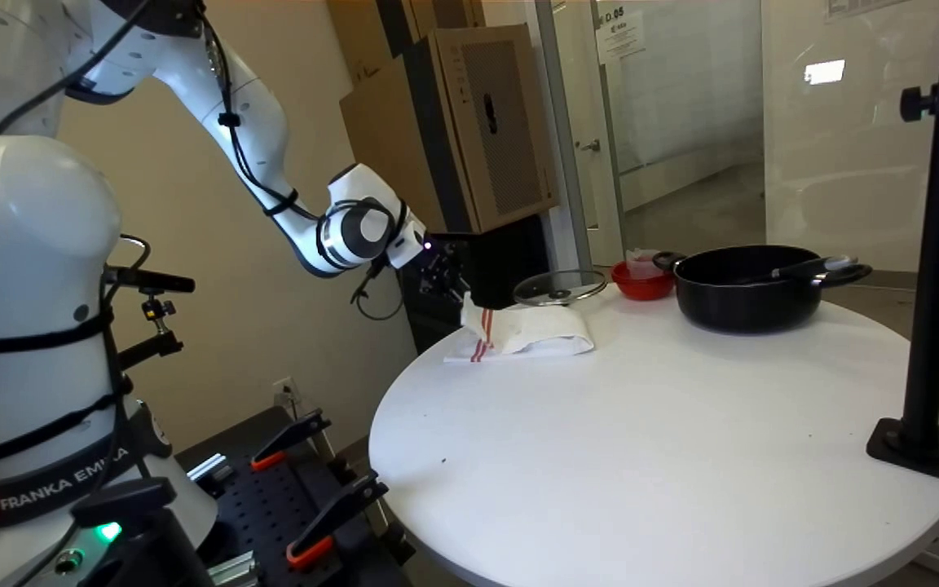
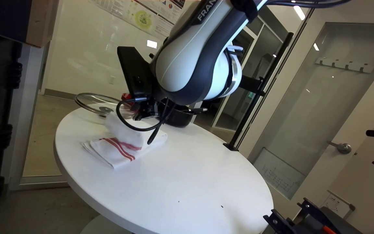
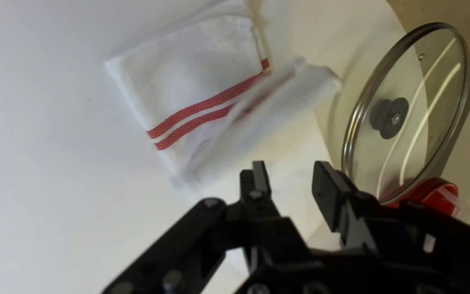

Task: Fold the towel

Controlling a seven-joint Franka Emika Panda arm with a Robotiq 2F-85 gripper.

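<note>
The white towel with red stripes lies partly folded on the round white table, in both exterior views (image 1: 543,330) (image 2: 109,152) and in the wrist view (image 3: 190,69). One flap of it stands raised off the table and looks blurred in the wrist view. My gripper (image 3: 290,175) is partly open, with a narrow gap between its fingers and no cloth seen between them. In an exterior view the gripper (image 1: 457,285) is just above the towel's raised corner at the table's far edge. In an exterior view the arm and cables partly hide the gripper (image 2: 146,112).
A glass lid (image 1: 559,288) lies behind the towel at the table edge, and it is close to the right finger in the wrist view (image 3: 406,118). A red bowl (image 1: 642,285) and a black pot (image 1: 747,297) stand beside it. A black post (image 1: 930,269) is clamped to the table (image 1: 641,456).
</note>
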